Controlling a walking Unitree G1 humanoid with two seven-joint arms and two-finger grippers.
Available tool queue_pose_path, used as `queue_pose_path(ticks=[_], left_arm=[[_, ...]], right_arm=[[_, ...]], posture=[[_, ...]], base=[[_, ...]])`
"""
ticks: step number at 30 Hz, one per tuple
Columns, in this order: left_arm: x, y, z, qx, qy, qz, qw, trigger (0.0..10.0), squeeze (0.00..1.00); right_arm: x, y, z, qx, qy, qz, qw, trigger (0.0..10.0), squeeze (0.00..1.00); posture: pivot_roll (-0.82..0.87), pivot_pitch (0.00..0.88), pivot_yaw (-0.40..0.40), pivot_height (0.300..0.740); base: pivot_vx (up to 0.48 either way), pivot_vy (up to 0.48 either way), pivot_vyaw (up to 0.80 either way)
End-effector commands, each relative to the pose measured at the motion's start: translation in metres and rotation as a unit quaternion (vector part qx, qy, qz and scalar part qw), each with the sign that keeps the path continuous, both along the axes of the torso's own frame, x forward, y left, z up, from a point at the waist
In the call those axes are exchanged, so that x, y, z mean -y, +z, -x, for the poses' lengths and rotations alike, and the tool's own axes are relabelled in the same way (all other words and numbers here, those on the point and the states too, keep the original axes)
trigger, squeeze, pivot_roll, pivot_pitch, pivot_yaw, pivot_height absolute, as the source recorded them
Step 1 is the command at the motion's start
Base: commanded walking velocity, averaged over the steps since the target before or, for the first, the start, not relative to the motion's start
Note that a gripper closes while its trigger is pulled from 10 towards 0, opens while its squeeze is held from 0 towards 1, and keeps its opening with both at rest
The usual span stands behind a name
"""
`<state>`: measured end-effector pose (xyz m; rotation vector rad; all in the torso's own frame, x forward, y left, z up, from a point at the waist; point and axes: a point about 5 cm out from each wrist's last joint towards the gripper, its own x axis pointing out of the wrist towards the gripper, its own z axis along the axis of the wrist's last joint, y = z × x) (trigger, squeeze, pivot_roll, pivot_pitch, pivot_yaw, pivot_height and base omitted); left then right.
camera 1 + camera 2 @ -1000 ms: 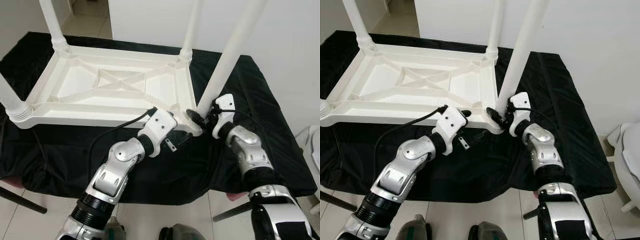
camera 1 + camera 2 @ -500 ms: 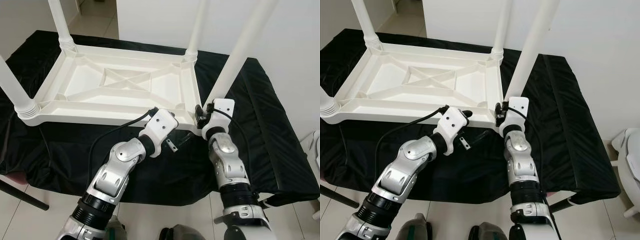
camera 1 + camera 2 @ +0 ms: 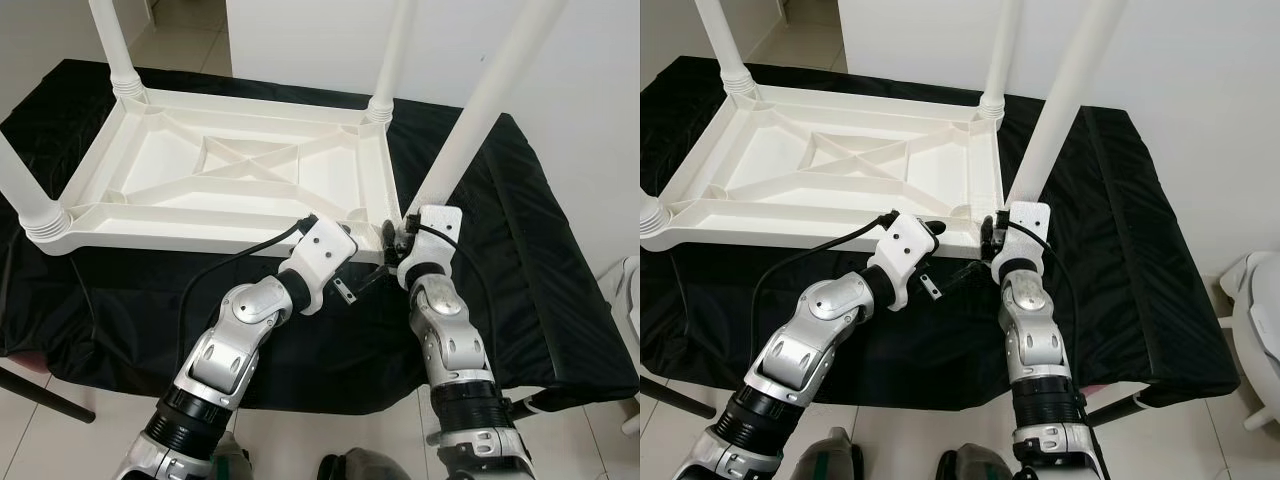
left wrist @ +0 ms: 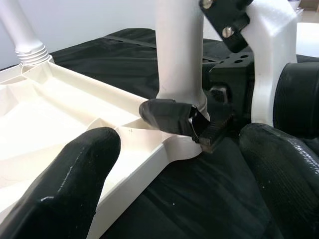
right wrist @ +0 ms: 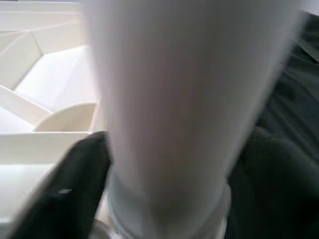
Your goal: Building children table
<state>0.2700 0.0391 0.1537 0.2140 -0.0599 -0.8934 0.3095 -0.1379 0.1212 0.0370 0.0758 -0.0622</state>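
Note:
A white plastic children's table [image 3: 200,215] lies upside down on a black cloth, its legs pointing up. My right gripper [image 3: 398,236] is shut on the base of the near right leg [image 3: 470,120], where the leg meets the table's corner. In the right wrist view that leg [image 5: 189,99] stands between the two black fingers [image 5: 75,194]. My left gripper [image 4: 179,189] is open just in front of the same corner, its fingers [image 4: 75,184] spread wide and holding nothing. From there I see the right gripper's fingers [image 4: 172,117] clamped on the leg's base.
The black cloth [image 3: 540,260] covers the whole support and hangs over its front edge. A black cable [image 3: 230,255] runs from my left wrist across the cloth. A white wall stands close behind. A white object [image 3: 630,290] sits at the far right.
My right wrist has swung around the leg's base from its right side to its near side, and the forearm now stands almost straight below it. The left arm has stayed put.

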Motion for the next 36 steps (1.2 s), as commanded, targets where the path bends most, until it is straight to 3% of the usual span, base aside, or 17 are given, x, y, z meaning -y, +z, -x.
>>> queue_pose_path(ticks=[1, 5, 6, 7, 8, 9, 13, 15, 16, 18, 20, 21, 27, 28, 29, 30, 36], left_arm=[[0.000, -0.003, 0.000, 0.000, 0.012, -0.002, 1.000, 10.0, 0.00], [0.000, -0.003, 0.000, 0.000, 0.011, -0.002, 1.000, 10.0, 0.00], [0.000, -0.002, 0.000, 0.000, 0.010, -0.002, 1.000, 10.0, 0.00], [0.001, -0.002, 0.000, 0.000, 0.010, -0.002, 1.000, 10.0, 0.00], [0.001, -0.002, 0.000, 0.000, 0.010, -0.002, 1.000, 10.0, 0.00], [0.001, -0.002, 0.000, 0.001, 0.009, -0.003, 1.000, 10.0, 0.00], [0.000, -0.002, -0.001, 0.002, 0.008, -0.004, 1.000, 10.0, 0.00], [0.000, -0.001, -0.001, 0.004, 0.008, -0.005, 1.000, 10.0, 0.00], [0.000, -0.001, -0.001, 0.004, 0.008, -0.005, 1.000, 10.0, 0.00], [0.000, -0.001, -0.001, 0.005, 0.009, -0.005, 1.000, 10.0, 0.00], [0.000, -0.001, -0.001, 0.005, 0.009, -0.005, 1.000, 10.0, 0.00], [-0.001, 0.000, -0.001, 0.005, 0.009, -0.006, 1.000, 10.0, 0.00], [-0.002, 0.000, -0.002, 0.006, 0.010, -0.007, 1.000, 10.0, 0.00], [-0.003, 0.000, -0.002, 0.007, 0.011, -0.007, 1.000, 10.0, 0.00], [-0.003, 0.000, -0.002, 0.007, 0.011, -0.007, 1.000, 10.0, 0.00], [-0.003, 0.001, -0.003, 0.008, 0.013, -0.007, 1.000, 10.0, 0.00], [-0.003, 0.001, -0.003, 0.007, 0.016, -0.005, 1.000, 10.0, 0.00]], right_arm=[[0.009, 0.010, -0.003, 0.030, 0.015, -0.012, 0.999, 10.0, 1.00], [0.013, 0.017, -0.008, 0.049, 0.060, -0.020, 0.997, 10.0, 1.00], [0.013, 0.018, -0.010, 0.050, 0.098, -0.024, 0.994, 10.0, 1.00], [0.014, 0.020, -0.011, 0.053, 0.144, -0.018, 0.988, 10.0, 0.25], [0.014, 0.020, -0.011, 0.053, 0.144, -0.018, 0.988, 10.0, 0.25], [0.015, 0.021, -0.012, 0.054, 0.173, -0.013, 0.983, 10.0, 0.00], [0.015, 0.022, -0.012, 0.053, 0.253, 0.010, 0.966, 10.0, 0.00], [0.015, 0.019, -0.013, 0.041, 0.325, 0.028, 0.944, 10.0, 0.00], [0.015, 0.019, -0.013, 0.041, 0.325, 0.028, 0.944, 10.0, 0.00], [0.016, 0.016, -0.013, 0.034, 0.370, 0.040, 0.928, 10.0, 0.00], [0.016, 0.016, -0.013, 0.034, 0.370, 0.040, 0.928, 10.0, 0.00], [0.017, 0.013, -0.015, 0.021, 0.405, 0.045, 0.913, 10.0, 0.00], [0.021, 0.012, -0.021, 0.009, 0.431, 0.063, 0.900, 10.0, 0.00], [0.025, 0.012, -0.024, 0.007, 0.431, 0.069, 0.900, 4.8, 0.00], [0.025, 0.012, -0.024, 0.007, 0.431, 0.069, 0.900, 4.8, 0.00], [0.028, 0.012, -0.026, 0.002, 0.431, 0.070, 0.900, 0.0, 0.00], [0.035, 0.008, -0.026, -0.012, 0.437, 0.060, 0.897, 0.0, 0.00]], posture=[[-0.01, 0.000, -0.085, 0.740], [-0.01, 0.000, -0.084, 0.740], [-0.01, 0.000, -0.084, 0.740], [-0.01, 0.000, -0.083, 0.740], [-0.01, 0.000, -0.083, 0.740], [-0.01, 0.000, -0.083, 0.740], [-0.01, 0.000, -0.082, 0.740], [0.00, 0.000, -0.082, 0.740], [0.00, 0.000, -0.082, 0.740], [0.00, 0.000, -0.077, 0.740], [0.00, 0.000, -0.077, 0.740], [0.01, 0.000, -0.073, 0.740], [0.01, 0.000, -0.074, 0.740], [0.01, 0.000, -0.074, 0.740], [0.01, 0.000, -0.074, 0.740], [0.02, 0.000, -0.075, 0.740], [0.02, 0.000, -0.076, 0.740]], base=[[0.000, 0.000, 0.00], [0.000, 0.000, 0.00], [0.000, 0.000, 0.00], [0.000, 0.000, 0.00], [0.000, 0.000, 0.00], [0.000, 0.000, 0.00], [0.000, 0.000, 0.00], [0.000, 0.000, 0.00], [0.000, 0.000, 0.00], [0.000, 0.000, 0.00], [0.000, 0.000, 0.00], [0.000, 0.000, 0.00], [0.000, 0.000, 0.00], [0.000, 0.000, 0.00], [0.000, 0.000, 0.00], [0.000, 0.000, 0.00], [0.000, 0.000, 0.00]])
